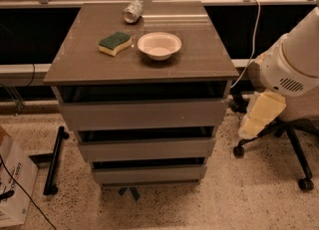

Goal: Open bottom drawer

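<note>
The bottom drawer is the lowest and narrowest of three grey handleless fronts in a cabinet at the middle of the camera view. It sits flush under the middle drawer, with a dark gap above its top edge. The top drawer is the widest. My gripper is the cream-coloured part hanging from the white arm to the right of the cabinet. It is level with the top and middle drawers, apart from the cabinet and holding nothing visible.
On the cabinet top lie a green-yellow sponge, a white bowl and a tipped can. An office chair stands behind my arm at right. A cardboard box and a black bar lie on the floor at left.
</note>
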### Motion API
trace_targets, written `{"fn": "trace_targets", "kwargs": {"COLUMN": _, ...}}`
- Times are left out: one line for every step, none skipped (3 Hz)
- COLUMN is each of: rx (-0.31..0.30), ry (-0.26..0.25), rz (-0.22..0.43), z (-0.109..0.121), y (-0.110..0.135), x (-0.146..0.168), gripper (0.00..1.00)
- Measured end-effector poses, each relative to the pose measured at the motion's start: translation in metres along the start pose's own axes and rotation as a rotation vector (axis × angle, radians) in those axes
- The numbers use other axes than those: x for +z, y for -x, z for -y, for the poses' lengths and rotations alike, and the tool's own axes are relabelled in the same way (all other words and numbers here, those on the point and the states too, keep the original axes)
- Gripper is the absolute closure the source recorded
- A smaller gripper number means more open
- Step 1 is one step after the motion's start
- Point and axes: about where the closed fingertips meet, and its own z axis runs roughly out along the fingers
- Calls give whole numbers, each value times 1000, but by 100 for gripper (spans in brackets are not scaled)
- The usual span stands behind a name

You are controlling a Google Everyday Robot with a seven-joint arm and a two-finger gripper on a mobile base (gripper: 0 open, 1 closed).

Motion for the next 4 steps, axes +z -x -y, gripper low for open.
{"fn": "trace_targets", "kwargs": {"rx": 0, "ry": 0, "rz": 0, "z": 0, "y": 0, "x": 0, "gripper": 0}}
{"fn": "trace_targets", "kwargs": {"rx": 3, "ry": 26, "rz": -22, "z": -10, "y": 2, "x": 19, "gripper": 0}}
{"fn": "trace_targets", "kwargs": {"rx": -2, "ry": 83, "rz": -47, "z": -31, "y": 2, "x": 57, "gripper": 0}}
{"fn": "trace_targets", "kwargs": {"rx": -3, "ry": 146, "rz": -53, "z": -45, "y": 0, "x": 94, "gripper": 0}}
